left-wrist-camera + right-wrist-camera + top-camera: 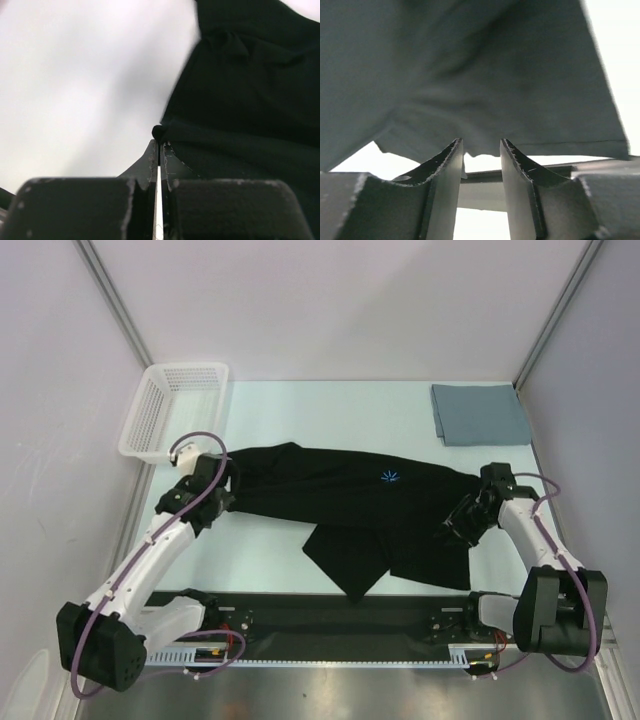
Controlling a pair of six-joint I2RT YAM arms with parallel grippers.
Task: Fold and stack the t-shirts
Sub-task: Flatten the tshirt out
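Note:
The black t-shirt point(380, 515) lies spread and rumpled across the table, its blue-white starburst mark point(390, 476) facing up. My left gripper point(222, 486) is at the shirt's left end. In the left wrist view this gripper point(160, 145) is shut on a small bunch of the black t-shirt point(250, 100). My right gripper point(463, 520) sits over the shirt's right side. Seen from the right wrist, it point(480, 143) stands open, with the hem of the black t-shirt point(485, 75) just at its fingertips point(456, 150). The grey-blue t-shirt point(480, 413) lies folded at the back right.
A white mesh basket point(175, 410) stands at the back left, close behind the left arm. Pale walls with metal posts close in the table on three sides. A black rail point(330, 625) runs along the near edge between the arm bases.

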